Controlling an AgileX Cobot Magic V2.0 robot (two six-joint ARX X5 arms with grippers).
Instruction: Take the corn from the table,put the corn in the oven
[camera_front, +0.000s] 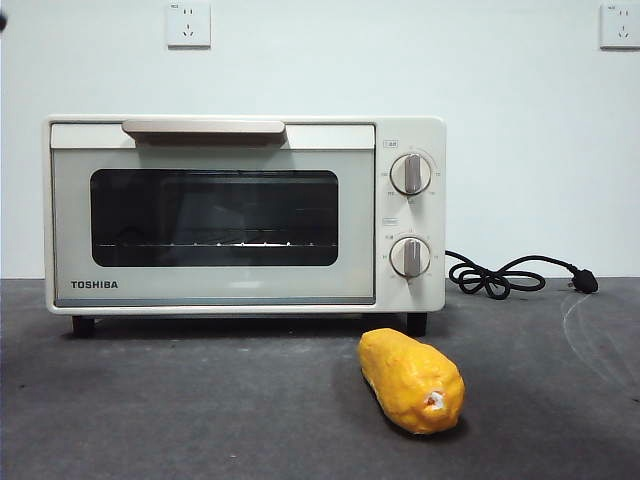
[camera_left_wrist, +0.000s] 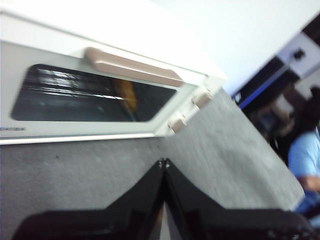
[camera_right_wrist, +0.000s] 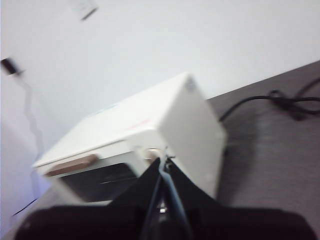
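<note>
Yellow corn (camera_front: 411, 380) is seen lying on the grey surface (camera_front: 200, 410), lower right, before the closed oven (camera_front: 245, 213). Both the left gripper (camera_left_wrist: 164, 163) and right gripper (camera_right_wrist: 164, 161) are closed, empty.

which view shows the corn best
The front view: the corn lies whole on the table before the shut oven. The left wrist view catches only a yellow reflection; the right wrist view shows none.
</note>
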